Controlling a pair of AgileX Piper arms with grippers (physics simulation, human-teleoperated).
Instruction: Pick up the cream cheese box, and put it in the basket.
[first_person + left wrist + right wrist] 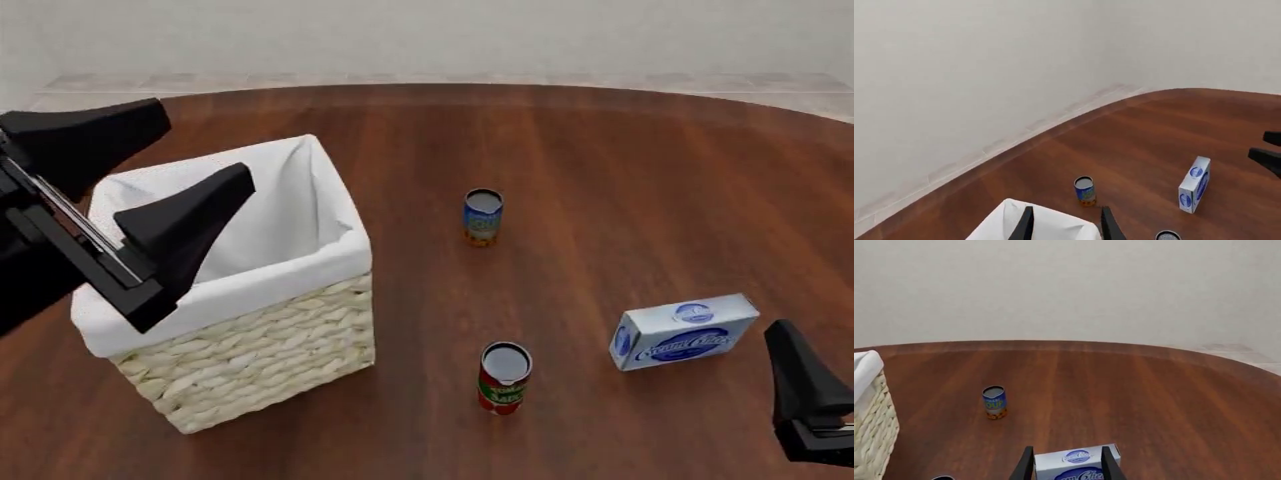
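two grippers sat spread wide, holding nothing; the right gripper [1066, 462] hung just behind the cream cheese box [685, 331]. an off-centre pinch could've knocked it toward the red soup can [505, 377], toward the basket [240, 345].

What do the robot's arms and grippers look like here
Both are matte black with no visible markings. The left gripper has broad, wedge-shaped fingers on a black bar, with thin pale lines along the arm. The right gripper shows a similar tapered black finger.
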